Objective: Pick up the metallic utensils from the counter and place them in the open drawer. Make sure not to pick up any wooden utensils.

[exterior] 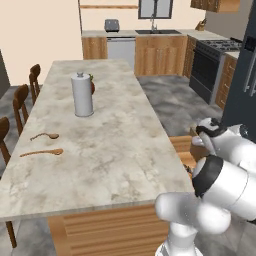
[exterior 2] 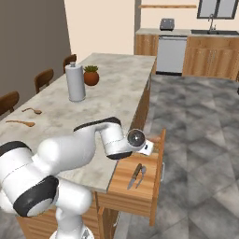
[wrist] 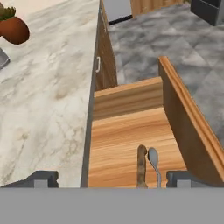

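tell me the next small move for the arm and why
Probably lift straight up out of the drawer. The knife and spoon already lie inside it, the gripper is open above them, and just two wooden spoons are left on the counter.

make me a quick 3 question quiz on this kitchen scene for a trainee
1. True or false: the knife and metal spoon lie in the drawer.
2. What is left on the counter near the chairs? A wooden spoons B forks C plates
3. Fill in: the hand above the drawer is ____ (open/shut).

Key: 1 true. 2 A, the two wooden spoons. 3 open.
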You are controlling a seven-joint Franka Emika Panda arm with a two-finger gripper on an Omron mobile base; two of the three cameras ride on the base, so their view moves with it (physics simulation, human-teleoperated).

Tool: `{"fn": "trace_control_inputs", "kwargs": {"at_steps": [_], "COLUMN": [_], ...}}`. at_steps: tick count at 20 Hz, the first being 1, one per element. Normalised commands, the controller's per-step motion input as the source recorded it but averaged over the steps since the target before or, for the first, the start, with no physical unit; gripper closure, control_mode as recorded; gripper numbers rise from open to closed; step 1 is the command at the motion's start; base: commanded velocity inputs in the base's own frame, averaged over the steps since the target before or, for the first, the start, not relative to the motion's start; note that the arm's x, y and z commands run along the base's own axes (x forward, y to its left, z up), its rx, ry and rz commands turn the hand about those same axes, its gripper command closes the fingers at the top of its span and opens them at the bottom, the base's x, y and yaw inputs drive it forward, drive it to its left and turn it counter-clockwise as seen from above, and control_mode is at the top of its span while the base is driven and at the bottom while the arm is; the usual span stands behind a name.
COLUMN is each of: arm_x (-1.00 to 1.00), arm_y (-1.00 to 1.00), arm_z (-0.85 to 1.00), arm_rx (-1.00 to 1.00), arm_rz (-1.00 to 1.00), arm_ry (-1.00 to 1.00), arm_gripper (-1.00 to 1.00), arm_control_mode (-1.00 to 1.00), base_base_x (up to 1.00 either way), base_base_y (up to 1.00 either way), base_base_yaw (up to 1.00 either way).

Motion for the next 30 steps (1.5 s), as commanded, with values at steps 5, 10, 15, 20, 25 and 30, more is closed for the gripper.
{"fn": "trace_control_inputs", "kwargs": {"at_steps": [5, 10, 15, 20, 25, 30], "arm_x": [-0.96, -0.85, -0.84, -0.14, 0.00, 0.00], "arm_y": [0.44, 0.63, 0.69, 0.19, 0.00, 0.00], "arm_z": [1.00, 1.00, 0.90, 0.12, 0.00, 0.00], "arm_rx": [-0.12, -0.15, -0.14, -0.04, 0.00, 0.00], "arm_rz": [0.00, 0.00, 0.00, 0.00, 0.00, 0.00], "arm_ry": [-0.26, -0.01, 0.06, 0.05, 0.00, 0.00], "arm_gripper": [-1.00, -1.00, -1.00, -1.00, -1.00, -1.00], "arm_control_mode": [-1.00, -1.00, -1.00, 1.00, 1.00, 1.00], "base_base_x": [0.00, 0.00, 0.00, -0.60, -0.93, -0.50], "base_base_y": [0.00, 0.00, 0.00, 0.80, 1.00, 1.00], "base_base_yaw": [0.00, 0.00, 0.00, 0.03, 0.04, 0.01]}}
